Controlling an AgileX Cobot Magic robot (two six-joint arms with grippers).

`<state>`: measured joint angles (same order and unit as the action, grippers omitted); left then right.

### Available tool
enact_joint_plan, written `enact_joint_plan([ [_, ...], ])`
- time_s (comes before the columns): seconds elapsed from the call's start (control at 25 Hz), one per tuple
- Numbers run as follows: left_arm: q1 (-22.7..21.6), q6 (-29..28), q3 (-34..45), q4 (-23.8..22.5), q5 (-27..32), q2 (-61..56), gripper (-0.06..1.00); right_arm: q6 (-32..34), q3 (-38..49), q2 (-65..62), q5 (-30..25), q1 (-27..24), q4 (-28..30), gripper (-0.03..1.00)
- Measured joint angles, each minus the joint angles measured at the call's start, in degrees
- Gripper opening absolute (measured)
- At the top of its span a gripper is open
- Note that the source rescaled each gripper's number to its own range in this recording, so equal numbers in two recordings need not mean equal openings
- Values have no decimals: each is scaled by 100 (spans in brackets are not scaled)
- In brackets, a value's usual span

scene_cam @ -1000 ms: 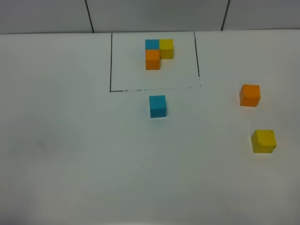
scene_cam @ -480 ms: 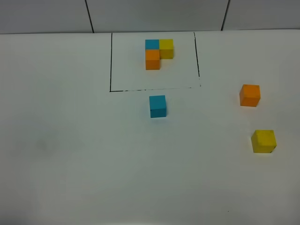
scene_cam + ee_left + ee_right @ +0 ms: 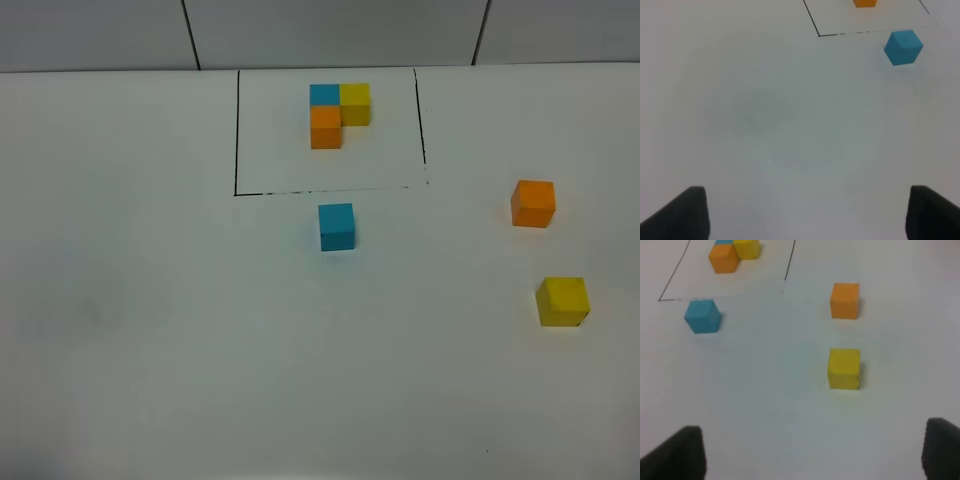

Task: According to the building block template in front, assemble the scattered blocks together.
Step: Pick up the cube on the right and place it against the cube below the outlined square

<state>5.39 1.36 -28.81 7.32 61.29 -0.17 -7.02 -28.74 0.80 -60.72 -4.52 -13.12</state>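
Note:
The building block template [image 3: 338, 113] is an L of blue, yellow and orange cubes inside a black drawn rectangle at the far middle of the table. A loose blue block [image 3: 336, 226] sits just in front of that outline. A loose orange block [image 3: 533, 203] and a yellow block [image 3: 562, 301] lie apart at the right. Neither arm shows in the exterior high view. My left gripper [image 3: 810, 215] is open over bare table, the blue block [image 3: 903, 47] well ahead of it. My right gripper [image 3: 810, 452] is open, short of the yellow block [image 3: 844, 368] and the orange block [image 3: 845, 300].
The white table [image 3: 150, 300] ends at a grey tiled wall [image 3: 330, 30] behind the template. The right wrist view also takes in the blue block [image 3: 702, 316] and the template [image 3: 732, 252].

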Motion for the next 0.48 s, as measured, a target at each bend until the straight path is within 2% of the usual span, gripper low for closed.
enact_joint_plan([
  [0.2, -458, 0, 0, 0, 0, 0, 68, 0, 0, 0, 0, 0, 0, 75],
  [0.48, -480, 0, 0, 0, -1, 0, 68, 0, 0, 0, 0, 0, 0, 75],
])
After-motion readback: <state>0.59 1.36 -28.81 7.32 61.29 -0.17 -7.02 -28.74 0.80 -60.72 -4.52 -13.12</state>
